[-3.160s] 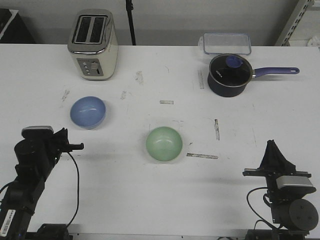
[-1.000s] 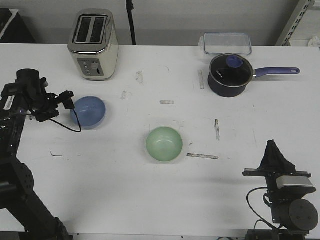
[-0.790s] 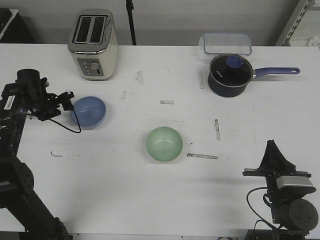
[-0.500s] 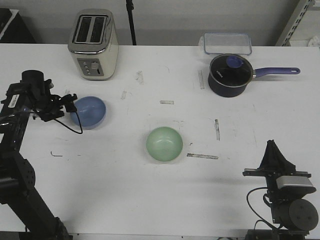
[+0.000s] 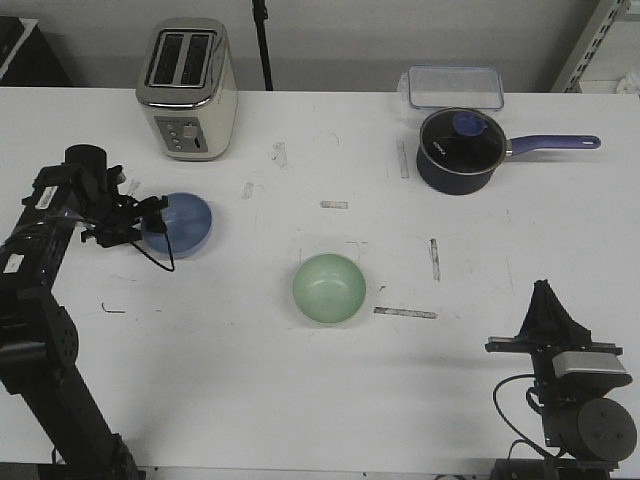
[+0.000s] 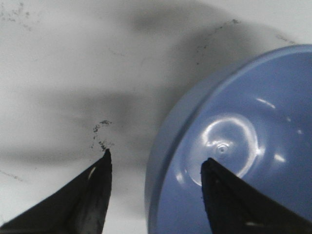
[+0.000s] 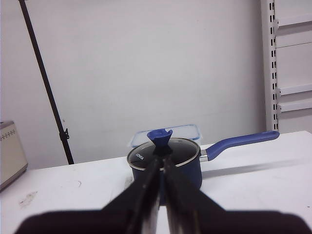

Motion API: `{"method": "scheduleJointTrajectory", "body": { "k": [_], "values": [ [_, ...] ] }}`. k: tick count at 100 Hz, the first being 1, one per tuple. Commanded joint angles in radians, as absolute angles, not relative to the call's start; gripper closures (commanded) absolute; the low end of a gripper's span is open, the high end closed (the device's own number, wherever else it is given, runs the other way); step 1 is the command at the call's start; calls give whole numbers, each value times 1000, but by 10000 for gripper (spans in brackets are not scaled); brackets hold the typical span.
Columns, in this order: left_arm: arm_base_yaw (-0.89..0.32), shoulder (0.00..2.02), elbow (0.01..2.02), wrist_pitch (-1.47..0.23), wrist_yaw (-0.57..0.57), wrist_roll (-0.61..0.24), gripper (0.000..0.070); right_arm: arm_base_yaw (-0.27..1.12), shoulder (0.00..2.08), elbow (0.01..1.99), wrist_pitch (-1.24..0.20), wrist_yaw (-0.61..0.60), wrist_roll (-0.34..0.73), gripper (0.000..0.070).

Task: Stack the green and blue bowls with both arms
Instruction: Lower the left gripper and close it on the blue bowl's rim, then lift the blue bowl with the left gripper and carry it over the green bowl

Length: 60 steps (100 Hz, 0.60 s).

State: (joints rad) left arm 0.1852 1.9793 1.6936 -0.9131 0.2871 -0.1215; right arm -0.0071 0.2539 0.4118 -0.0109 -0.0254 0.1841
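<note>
The blue bowl (image 5: 181, 222) sits on the white table at the left, and the green bowl (image 5: 328, 288) sits near the middle. My left gripper (image 5: 152, 217) is open and straddles the blue bowl's left rim. In the left wrist view one finger is outside the rim and one is over the blue bowl (image 6: 243, 161), with the left gripper (image 6: 156, 158) low on it. My right gripper (image 5: 546, 296) is shut and empty at the front right, far from both bowls. In the right wrist view the right gripper (image 7: 161, 161) points toward the saucepan.
A toaster (image 5: 187, 88) stands at the back left. A dark saucepan (image 5: 458, 150) with a purple handle and a clear lidded box (image 5: 453, 86) stand at the back right. Tape marks dot the table (image 5: 300, 400).
My left arm came down from the front left, swung to the blue bowl, and moved right until its open fingers straddle the bowl's left rim. The right arm has not moved.
</note>
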Motion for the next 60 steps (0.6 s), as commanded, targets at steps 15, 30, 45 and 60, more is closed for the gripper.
{"method": "scheduleJointTrajectory", "body": {
  "k": [15,30,45,60],
  "values": [
    [183,2017,1717,-920,287,-113,549,-7,254,413,0,-25,193,696],
    [178,2021,1717,-919,285,-113,672,-7,254,413,0,-25,193,696],
    [178,2021,1717,-918,285,-112,700,-7,254,413,0,-25,193,696],
    [178,2020,1717,-919,286,-114,700,-7,254,413,0,-25,193,696]
  ]
}}
